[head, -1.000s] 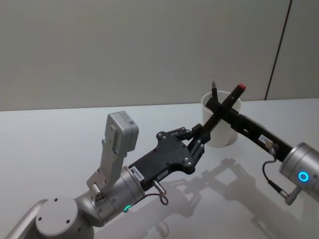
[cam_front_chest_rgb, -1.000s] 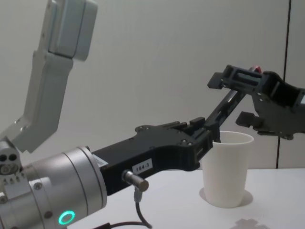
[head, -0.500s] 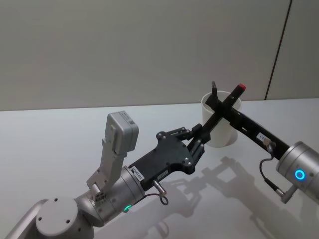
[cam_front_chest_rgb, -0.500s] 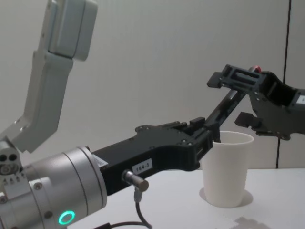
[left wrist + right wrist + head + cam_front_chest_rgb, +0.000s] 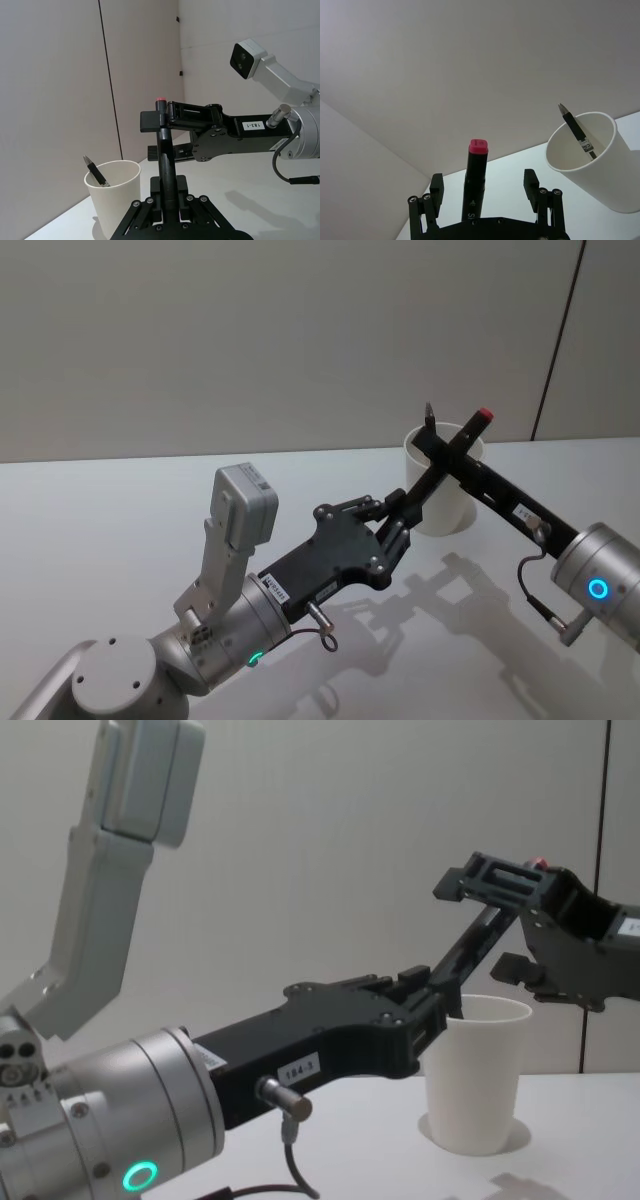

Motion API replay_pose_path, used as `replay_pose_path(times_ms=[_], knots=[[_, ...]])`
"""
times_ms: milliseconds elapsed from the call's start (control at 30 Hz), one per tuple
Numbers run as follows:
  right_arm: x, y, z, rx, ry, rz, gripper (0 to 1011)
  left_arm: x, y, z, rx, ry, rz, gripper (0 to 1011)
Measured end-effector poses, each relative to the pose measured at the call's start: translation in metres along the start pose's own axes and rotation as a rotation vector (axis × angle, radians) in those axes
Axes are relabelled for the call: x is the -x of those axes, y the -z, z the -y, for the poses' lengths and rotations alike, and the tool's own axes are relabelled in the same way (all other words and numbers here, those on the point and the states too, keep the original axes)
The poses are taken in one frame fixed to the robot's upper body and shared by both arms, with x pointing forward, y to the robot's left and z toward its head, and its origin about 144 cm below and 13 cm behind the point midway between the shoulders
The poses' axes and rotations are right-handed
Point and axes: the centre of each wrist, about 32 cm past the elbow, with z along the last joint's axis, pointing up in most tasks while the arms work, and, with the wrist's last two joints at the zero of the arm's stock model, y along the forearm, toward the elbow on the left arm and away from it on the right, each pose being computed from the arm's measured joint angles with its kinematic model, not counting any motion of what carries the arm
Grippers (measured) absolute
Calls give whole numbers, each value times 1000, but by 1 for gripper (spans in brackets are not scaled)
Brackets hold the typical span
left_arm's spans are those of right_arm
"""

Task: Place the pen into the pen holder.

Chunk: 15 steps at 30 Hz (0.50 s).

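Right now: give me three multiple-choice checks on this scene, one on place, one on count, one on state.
1. Where is the red-capped pen? A in the pen holder; B in the left pincer; C lying on the table.
2. Pens inside the pen holder? A none; B one; C three.
3. State of the right pincer? A open; B shut on the pen holder; C shut on the cap.
Answers: 1 B, its fingers clamp the pen's lower end. 2 B, a single black pen leans inside. 3 A, its fingers stand apart either side of the pen.
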Motion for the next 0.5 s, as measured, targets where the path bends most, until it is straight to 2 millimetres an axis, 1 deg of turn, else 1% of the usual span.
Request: replay_pose_path(times_ms=[133,167,267,300,400,433,500], knots=[[0,0,0,-2,0,-1,997,0,0,0,0,0,0,178],[0,0,0,-2,0,-2,958,0,0,0,0,0,0,177],[0,0,0,-3,0,-3,918,0,0,0,0,0,0,178],[0,0,0,-3,0,-3,867,0,0,0,0,0,0,179],[0,0,-1,-4,0,-3,816,0,0,0,0,0,0,178],[0,0,-1,-4,0,-3,765,0,0,0,0,0,0,178],[0,1,-1,-4,0,-4,733,0,0,0,0,0,0,178]])
